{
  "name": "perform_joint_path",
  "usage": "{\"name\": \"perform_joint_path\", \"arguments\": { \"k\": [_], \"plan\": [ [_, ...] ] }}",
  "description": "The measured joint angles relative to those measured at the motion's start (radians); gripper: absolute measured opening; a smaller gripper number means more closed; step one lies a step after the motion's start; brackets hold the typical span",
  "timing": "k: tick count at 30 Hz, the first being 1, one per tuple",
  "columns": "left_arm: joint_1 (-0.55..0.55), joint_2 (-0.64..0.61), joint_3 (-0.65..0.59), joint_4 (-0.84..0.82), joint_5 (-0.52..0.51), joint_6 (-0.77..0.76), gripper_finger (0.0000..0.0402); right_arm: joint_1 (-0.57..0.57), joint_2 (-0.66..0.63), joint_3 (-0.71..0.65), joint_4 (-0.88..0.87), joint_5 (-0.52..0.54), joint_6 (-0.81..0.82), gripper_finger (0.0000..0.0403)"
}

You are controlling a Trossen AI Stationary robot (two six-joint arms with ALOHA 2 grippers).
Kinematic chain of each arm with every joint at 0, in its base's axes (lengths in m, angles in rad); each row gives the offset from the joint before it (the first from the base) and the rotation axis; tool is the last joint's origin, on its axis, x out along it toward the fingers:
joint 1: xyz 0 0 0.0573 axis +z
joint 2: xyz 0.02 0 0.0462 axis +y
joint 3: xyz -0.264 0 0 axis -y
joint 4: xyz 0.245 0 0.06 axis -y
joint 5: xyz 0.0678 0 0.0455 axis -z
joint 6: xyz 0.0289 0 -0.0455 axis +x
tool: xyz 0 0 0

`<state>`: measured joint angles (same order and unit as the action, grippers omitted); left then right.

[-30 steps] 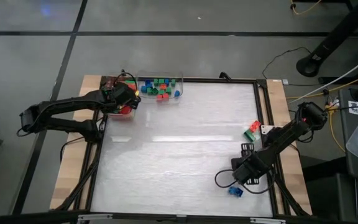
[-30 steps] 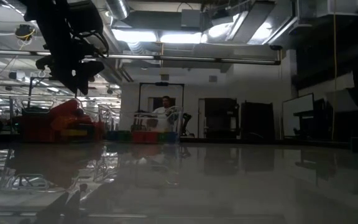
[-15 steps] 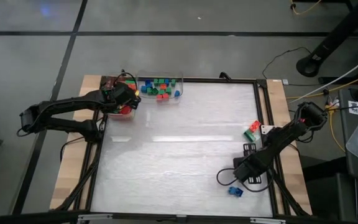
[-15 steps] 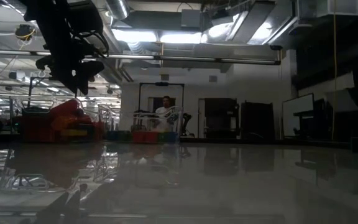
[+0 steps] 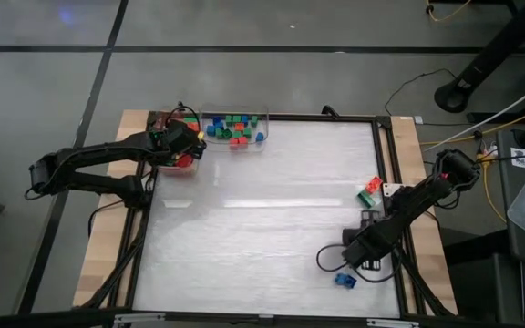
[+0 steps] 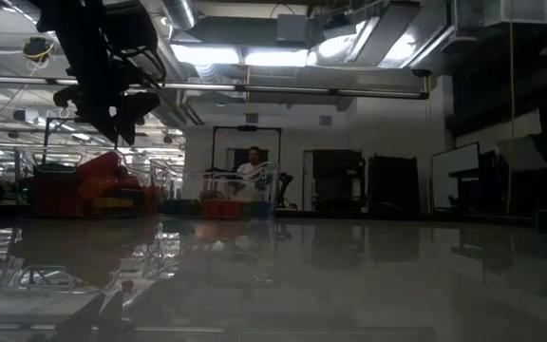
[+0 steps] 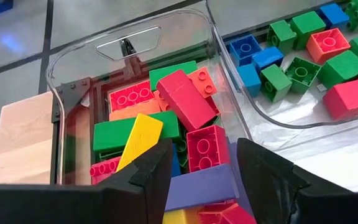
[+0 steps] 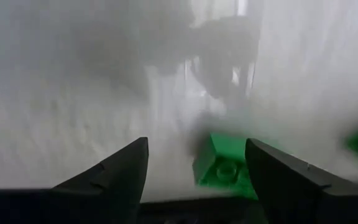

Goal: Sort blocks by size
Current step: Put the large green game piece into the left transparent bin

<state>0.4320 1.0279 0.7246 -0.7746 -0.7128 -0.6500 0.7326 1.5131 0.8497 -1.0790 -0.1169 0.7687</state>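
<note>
Left gripper [image 7: 201,171] is empty over the far-left bin [image 7: 73,93] of long blocks. Right gripper [image 8: 194,165], spread, frames a green block [image 8: 225,165]; centre before closing

- The bench [image 5: 253,228] lies bare across its middle.
- Two clear bins [image 5: 235,130] of blocks [image 5: 233,123] crowd the far left corner.
- Loose blocks sit near the right edge.

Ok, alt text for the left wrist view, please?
The left gripper is empty over a clear bin of long purple, red, green, yellow and orange blocks. Beside it, a second clear bin holds short blue, green and red blocks.
</note>
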Motion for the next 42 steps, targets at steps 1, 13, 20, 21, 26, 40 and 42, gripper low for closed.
{"name": "perform_joint_path", "arguments": {
  "k": [1, 13, 20, 21, 26, 40, 42],
  "plan": [
    [0.000, 0.000, 0.000, 0.000, 0.000, -0.005, 0.0166, 0.000, 0.000, 0.000, -0.015, -0.007, 0.094, 0.0266],
    [0.000, 0.000, 0.000, 0.000, 0.000, -0.005, 0.0166, 0.001, 0.000, 0.000, -0.096, 0.039, 1.094, 0.0266],
    [0.000, 0.000, 0.000, 0.000, 0.000, -0.004, 0.0166, 0.002, -0.001, 0.000, -0.072, 0.064, 1.296, 0.0266],
    [0.000, 0.000, 0.000, 0.000, 0.000, -0.004, 0.0166, 0.008, -0.001, 0.000, -0.062, 0.065, 1.318, 0.0266],
    [0.000, 0.000, 0.000, 0.000, 0.000, 0.022, 0.0166, 0.069, 0.007, 0.001, -0.040, 0.104, 1.455, 0.0266],
    [0.000, 0.000, 0.000, 0.000, 0.000, 0.046, 0.0166, 0.145, 0.064, -0.002, -0.114, 0.151, 1.585, 0.0266],
    [0.000, 0.000, 0.000, 0.000, 0.000, 0.046, 0.0166, 0.145, 0.079, -0.002, -0.114, 0.141, 1.584, 0.0266]
  ]
}}
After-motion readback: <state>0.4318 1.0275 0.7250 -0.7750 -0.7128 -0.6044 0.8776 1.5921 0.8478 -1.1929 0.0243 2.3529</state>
